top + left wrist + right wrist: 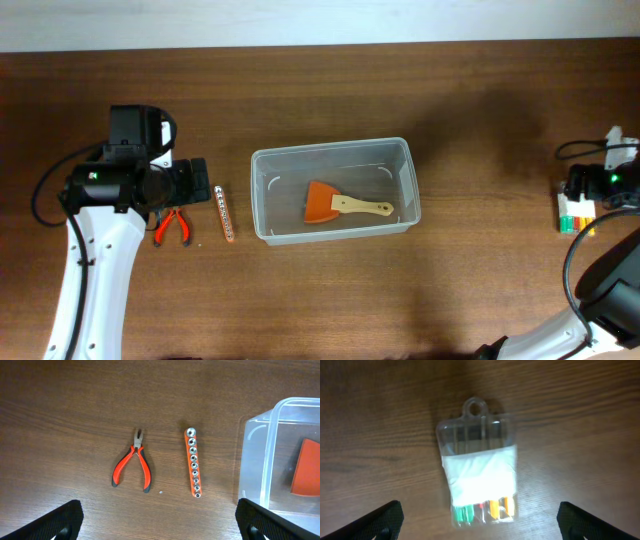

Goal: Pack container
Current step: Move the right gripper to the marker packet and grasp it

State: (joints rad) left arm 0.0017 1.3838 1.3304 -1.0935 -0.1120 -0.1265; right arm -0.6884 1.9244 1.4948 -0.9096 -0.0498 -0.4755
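Container holding orange scraper, left end effector wide near pliers, right end effector wide near packet

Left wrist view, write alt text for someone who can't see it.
Red-handled pliers and an orange socket rail lie side by side on a wooden table. The clear container shows at right with an orange scraper inside; the left gripper hangs open above.
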